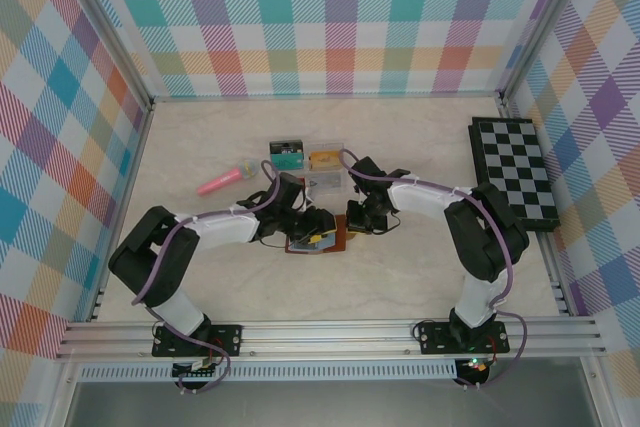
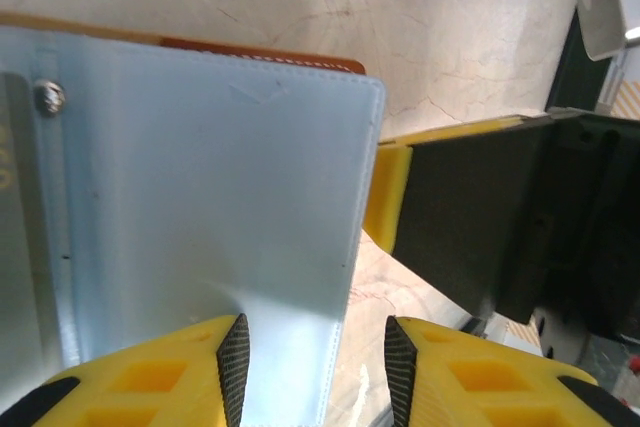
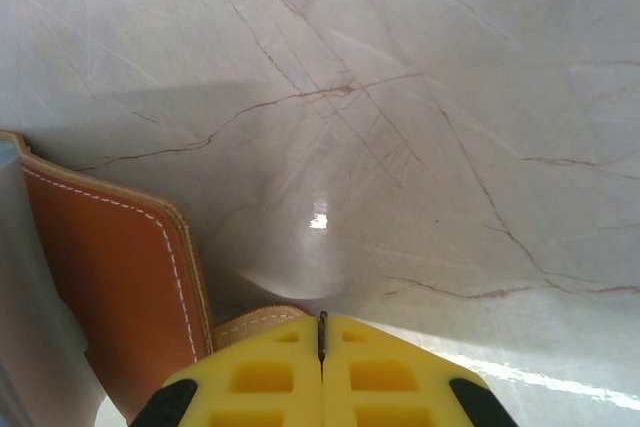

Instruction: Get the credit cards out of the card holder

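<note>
Finding the brown leather card holder (image 1: 338,239) lying open at the middle of the pale marbled table (image 1: 410,277), between the tips of both arms. Reaching in from 9 o'clock with the left gripper (image 2: 315,357), jaws standing apart and released, with the lower corner of a blue-grey pocket page (image 2: 220,207) sitting in the gap beside the left pad (image 2: 234,367), unsqueezed. Coming in from 3 o'clock with the right gripper (image 3: 322,347), fingers clenched flat together, just off the holder's stitched edge. Meeting the little tan tab (image 3: 250,324) at 9 o'clock of those fingertips, and not being able to tell whether pinching it. Seeing a teal card (image 1: 288,156) and an orange card (image 1: 323,159) lying in the clear compartment box (image 1: 328,184) at 12 o'clock of the holder, just beyond it. Noting a pink toy microphone at 10 o'clock, well apart, and a chessboard (image 1: 515,172) at 2 o'clock, near the right wall. Glimpsing blue and yellow inside the open holder from above, too small for telling cards from pages.
</note>
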Robot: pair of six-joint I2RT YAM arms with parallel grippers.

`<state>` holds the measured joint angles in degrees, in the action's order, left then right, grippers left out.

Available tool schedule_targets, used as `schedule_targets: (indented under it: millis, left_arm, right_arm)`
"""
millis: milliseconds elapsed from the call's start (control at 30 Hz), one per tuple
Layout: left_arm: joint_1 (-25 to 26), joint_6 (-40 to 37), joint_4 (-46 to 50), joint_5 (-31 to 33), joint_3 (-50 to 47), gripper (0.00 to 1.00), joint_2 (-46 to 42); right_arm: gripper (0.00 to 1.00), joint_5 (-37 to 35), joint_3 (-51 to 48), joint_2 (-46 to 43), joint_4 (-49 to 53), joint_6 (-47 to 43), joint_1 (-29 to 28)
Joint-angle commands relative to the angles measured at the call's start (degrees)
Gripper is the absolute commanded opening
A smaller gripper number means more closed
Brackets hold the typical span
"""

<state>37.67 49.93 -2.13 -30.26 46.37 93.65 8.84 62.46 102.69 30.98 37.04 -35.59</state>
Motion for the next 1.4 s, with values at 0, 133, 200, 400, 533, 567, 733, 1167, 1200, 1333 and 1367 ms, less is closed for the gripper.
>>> schedule_targets:
  millis: [0, 133, 200, 400, 533, 567, 733, 1167, 1200, 1333, 1367]
  left_arm:
    - [0.74, -1.06, 2.17, 2.69, 0.95, 0.42, 1.25]
    - [0.81, -0.89, 2.79, 3.92, 0.70, 0.38, 2.47]
    - [0.85, -0.92, 2.99, 4.24, 0.73, 0.35, 3.16]
    - [0.91, -1.43, 5.19, 6.39, 0.96, 0.31, 2.48]
    - [0.91, -2.91, 8.54, 8.73, 1.46, 0.30, -0.09]
    - [0.85, -3.30, 9.64, 9.76, 1.62, 0.29, -0.98]
    - [0.83, -5.80, 16.24, 15.80, 2.63, 0.29, -5.76]
    - [0.80, -7.39, 21.42, 19.98, 3.32, 0.25, -5.40]
    - [0.80, -7.54, 21.63, 20.16, 3.45, 0.25, -5.40]
    - [0.81, -7.90, 22.95, 21.30, 4.09, 0.24, -5.42]
    - [0.82, -7.91, 23.42, 21.83, 4.23, 0.24, -5.69]
  right_arm:
    - [0.02, 0.56, 1.22, 0.53, 0.42, -0.36, 0.48]
    - [0.02, 0.47, 1.26, 0.60, 0.42, -0.25, 0.44]
    - [0.02, 0.50, 1.26, 0.64, 0.44, -0.21, 0.44]
    - [0.02, -0.63, 1.53, -0.72, 1.34, -0.48, 0.58]
    - [0.05, -0.72, 1.53, -2.61, 1.72, -1.21, 0.92]
    - [0.08, -0.55, 1.45, -3.18, 1.56, -1.55, 1.03]
    - [0.23, 2.05, 0.58, -6.06, -0.33, -3.36, 1.05]
    - [0.37, 9.45, -2.11, -13.12, -5.97, -5.59, 0.96]
    - [0.37, 9.05, -2.40, -14.20, -6.20, -5.41, 0.96]
    - [0.36, 1.99, -1.11, -17.50, -2.68, -5.00, -0.51]
    - [0.36, -1.23, 0.54, -17.51, 0.14, -4.98, -1.65]
